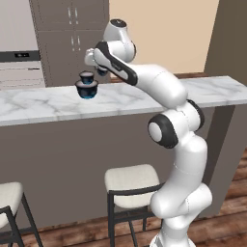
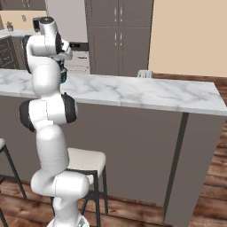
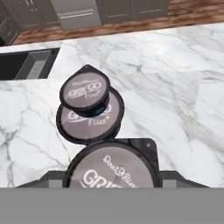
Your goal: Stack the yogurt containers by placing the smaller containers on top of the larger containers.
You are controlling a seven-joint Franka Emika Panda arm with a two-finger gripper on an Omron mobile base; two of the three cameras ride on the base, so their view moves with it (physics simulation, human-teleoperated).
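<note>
- On the marble counter [image 1: 43, 103], in the upper left of the left base view, a smaller yogurt cup [image 1: 87, 76] sits on top of a bigger yogurt cup [image 1: 87, 89].
- The gripper [image 1: 102, 70] pinches a third cup [image 3: 112, 168], low in the hand view, up above the counter.

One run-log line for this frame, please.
phase: carry | fingers: shut on small cup | stack: medium cup on large cup

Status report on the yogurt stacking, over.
Claw shut on a cup, above the counter. Two cups already stacked: top cup on lower cup. Nothing in the way.
</note>
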